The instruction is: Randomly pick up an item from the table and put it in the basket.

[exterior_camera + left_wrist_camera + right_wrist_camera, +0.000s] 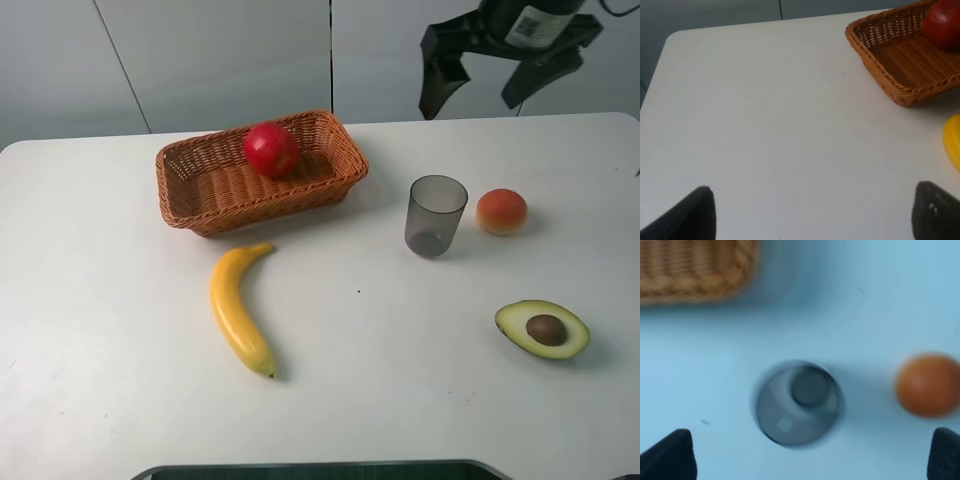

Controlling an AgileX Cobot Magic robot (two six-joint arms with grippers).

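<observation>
The red apple (271, 149) lies inside the orange-brown wicker basket (200, 185) at the back of the white table (120, 320). The left wrist view shows the apple (943, 24) in the basket (905, 65) too. My right gripper (482, 92) is open and empty, raised high above the table's back right, over the grey cup. Its fingertips (670, 457) show wide apart in the right wrist view, with a corner of the basket (695, 270). My left gripper (815, 212) is open and empty over the bare left part of the table; it is out of the high view.
A yellow banana (238, 308) lies in front of the basket. A grey translucent cup (435, 215) stands right of the basket, with an orange-pink peach (501, 211) beside it. A halved avocado (542, 329) lies at the front right.
</observation>
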